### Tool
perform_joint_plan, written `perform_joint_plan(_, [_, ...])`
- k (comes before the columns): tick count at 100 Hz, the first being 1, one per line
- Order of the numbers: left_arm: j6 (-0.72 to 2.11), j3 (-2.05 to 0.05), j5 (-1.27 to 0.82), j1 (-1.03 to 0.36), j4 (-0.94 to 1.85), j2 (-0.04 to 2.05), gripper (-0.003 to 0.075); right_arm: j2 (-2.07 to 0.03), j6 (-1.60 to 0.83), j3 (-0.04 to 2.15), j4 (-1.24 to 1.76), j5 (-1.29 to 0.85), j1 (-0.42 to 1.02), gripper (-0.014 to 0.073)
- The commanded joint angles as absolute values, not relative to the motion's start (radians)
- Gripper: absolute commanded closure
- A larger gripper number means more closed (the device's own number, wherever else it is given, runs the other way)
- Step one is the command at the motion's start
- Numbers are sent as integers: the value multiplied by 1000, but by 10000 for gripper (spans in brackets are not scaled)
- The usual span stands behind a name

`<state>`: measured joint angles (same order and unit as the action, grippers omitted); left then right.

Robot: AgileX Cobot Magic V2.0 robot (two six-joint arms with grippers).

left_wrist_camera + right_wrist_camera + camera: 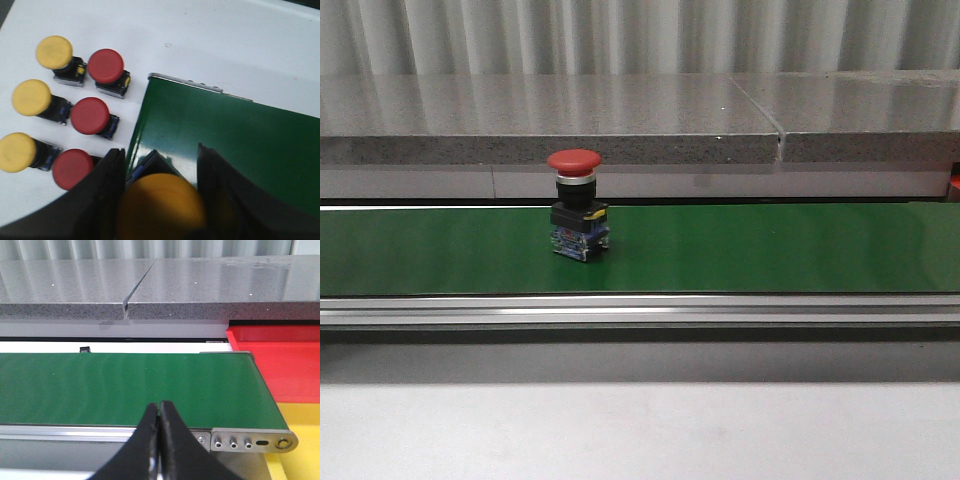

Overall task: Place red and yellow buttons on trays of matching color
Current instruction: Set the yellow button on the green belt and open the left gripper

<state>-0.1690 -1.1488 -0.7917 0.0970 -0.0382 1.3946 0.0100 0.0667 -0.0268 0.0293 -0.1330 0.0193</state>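
A red button [575, 205] stands upright on the green belt [770, 250], left of centre in the front view; no gripper shows there. In the left wrist view my left gripper [160, 150] is shut on a yellow button [160, 205], held over the end of the belt [240, 140]. My right gripper [159, 404] is shut and empty, by the front rail near the other end of the belt [100, 385]. A red tray [280, 365] and a yellow tray [300, 420] lie just past that end.
Three yellow buttons [31, 97] and three red buttons [90, 116] stand in rows on the white table beside the belt's end. A grey stone ledge [620, 130] runs behind the belt. A metal rail [640, 312] edges its front.
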Motion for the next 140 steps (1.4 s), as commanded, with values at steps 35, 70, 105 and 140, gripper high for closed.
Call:
perform_joint_plan(35, [-165, -1219, -751, 74, 30, 1533, 739, 26, 65, -28, 20, -47, 19, 661])
perform_joint_plan(70, [-140, -1221, -775, 74, 49, 1543, 294, 26, 65, -28, 20, -47, 19, 661])
perform_joint_plan(105, [-85, -1222, -793, 72, 48, 1517, 79, 26, 65, -28, 20, -47, 19, 661])
perform_joint_plan(140, [-34, -1218, -717, -7, 48, 1340, 79, 26, 65, -28, 20, -47, 19, 661])
